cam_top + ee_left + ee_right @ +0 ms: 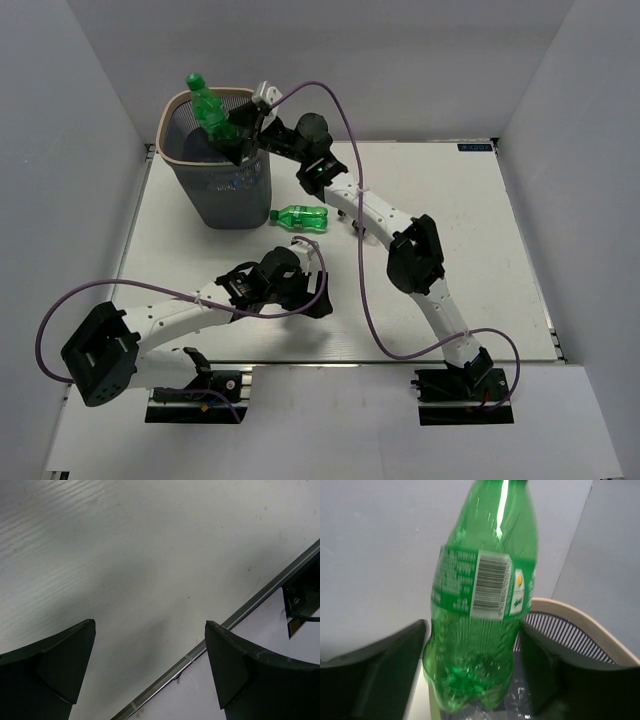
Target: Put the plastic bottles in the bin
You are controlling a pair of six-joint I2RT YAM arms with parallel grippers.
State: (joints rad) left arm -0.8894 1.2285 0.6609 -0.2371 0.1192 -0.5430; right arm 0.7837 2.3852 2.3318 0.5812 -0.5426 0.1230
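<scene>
The right claw (233, 136) pinches a green bottle (208, 108), cap tilted to eleven o'clock, above the bin (225, 195). A second green bottle (300, 215) lies on the table (450, 230) at the bin's four o'clock. And the left claw (150, 626): spread wide, empty.

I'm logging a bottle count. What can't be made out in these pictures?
- Inside the bin: top view, mostly covered by the held green bottle and right gripper; no count possible.
- That bottle's cap: right wrist view, cut off by the top edge.
- Its label's small print: right wrist view, blurred.
</scene>
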